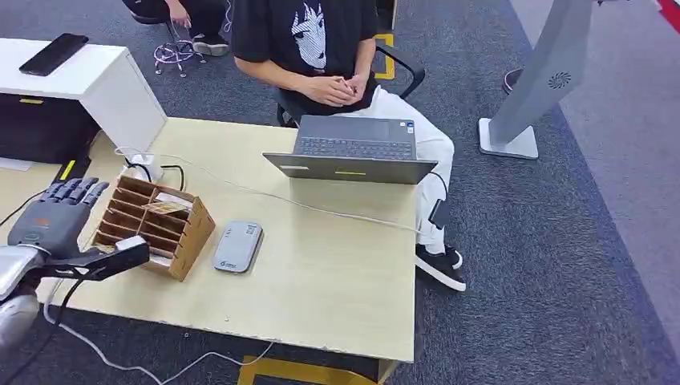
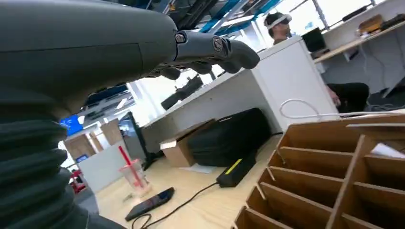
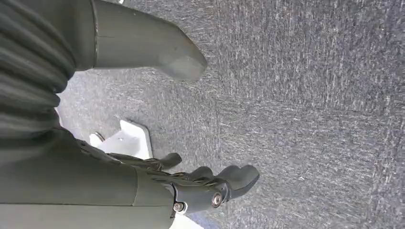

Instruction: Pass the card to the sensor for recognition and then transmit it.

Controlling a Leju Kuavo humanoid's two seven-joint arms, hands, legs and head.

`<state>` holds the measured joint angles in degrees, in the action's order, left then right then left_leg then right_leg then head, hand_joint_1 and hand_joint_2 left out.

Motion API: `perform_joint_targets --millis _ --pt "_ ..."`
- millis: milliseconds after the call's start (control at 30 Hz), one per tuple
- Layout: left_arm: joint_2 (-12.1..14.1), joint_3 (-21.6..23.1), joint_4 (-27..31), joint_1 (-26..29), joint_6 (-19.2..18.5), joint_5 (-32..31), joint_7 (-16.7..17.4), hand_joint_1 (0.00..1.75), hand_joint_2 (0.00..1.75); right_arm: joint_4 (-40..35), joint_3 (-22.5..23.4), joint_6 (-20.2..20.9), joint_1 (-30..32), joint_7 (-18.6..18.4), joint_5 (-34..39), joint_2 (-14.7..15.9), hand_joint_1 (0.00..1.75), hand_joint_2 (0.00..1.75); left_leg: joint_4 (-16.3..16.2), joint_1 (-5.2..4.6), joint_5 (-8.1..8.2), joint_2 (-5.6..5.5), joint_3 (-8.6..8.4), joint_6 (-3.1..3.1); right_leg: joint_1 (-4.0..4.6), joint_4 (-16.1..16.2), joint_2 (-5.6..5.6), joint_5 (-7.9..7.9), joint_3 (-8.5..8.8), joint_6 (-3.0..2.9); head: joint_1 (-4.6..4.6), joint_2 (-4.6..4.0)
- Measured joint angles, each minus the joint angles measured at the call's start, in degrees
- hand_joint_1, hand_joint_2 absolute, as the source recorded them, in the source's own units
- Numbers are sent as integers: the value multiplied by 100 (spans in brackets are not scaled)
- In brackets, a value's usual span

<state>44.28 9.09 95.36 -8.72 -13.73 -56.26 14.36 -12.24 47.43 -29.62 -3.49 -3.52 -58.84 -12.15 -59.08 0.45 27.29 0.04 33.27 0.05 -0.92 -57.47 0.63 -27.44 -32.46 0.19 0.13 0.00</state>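
Card (image 1: 166,207) in wooden rack (image 1: 152,227), just beside left hand (image 1: 56,215), fingers (image 1: 76,191) apart, empty

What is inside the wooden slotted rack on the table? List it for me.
The wooden rack holds a card lying in an upper right slot. Lower slots hold cards too, though their depths are shadowed. The left hand is beside the rack, holding nothing.

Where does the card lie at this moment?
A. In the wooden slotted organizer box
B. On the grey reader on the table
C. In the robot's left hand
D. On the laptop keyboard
A: the card lies across the upper slots of the wooden organizer box, while the left hand hovers beside the box holding nothing, and the grey reader has nothing on it.
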Motion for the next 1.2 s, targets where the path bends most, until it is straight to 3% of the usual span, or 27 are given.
perform_joint_targets --millis 300,567,700,933,1200 --pt "-564 2 -741 -113 490 -446 0 0 175 -4 20 4 -23 57 -52 2 0 175 0 0 -2 1 0 -3 0 0 2 1 -1 -1 -2 0" --pt "-1305 0 -955 -332 1698 -1179 -163 0 175 -4 85 28 -50 249 -50 2 0 175 -2 -2 -2 -1 1 -3 -1 0 0 2 0 0 0 0" --pt "-1657 -7 -955 -402 2116 -1443 -286 0 175 -4 87 59 -53 247 -63 2 0 175 -3 -3 -2 -1 0 -3 -1 0 0 2 0 0 -2 0" --pt "-2067 -11 -955 -507 2315 -1646 -365 0 175 -4 125 55 -58 247 -65 2 0 175 -2 -1 -2 0 0 -3 0 0 1 2 -1 0 -2 0" --pt "-2257 -13 -955 -552 2306 -1696 -367 0 175 -4 129 59 -56 216 -135 2 0 175 -2 -1 -2 0 1 -3 0 0 1 2 -1 0 0 0"
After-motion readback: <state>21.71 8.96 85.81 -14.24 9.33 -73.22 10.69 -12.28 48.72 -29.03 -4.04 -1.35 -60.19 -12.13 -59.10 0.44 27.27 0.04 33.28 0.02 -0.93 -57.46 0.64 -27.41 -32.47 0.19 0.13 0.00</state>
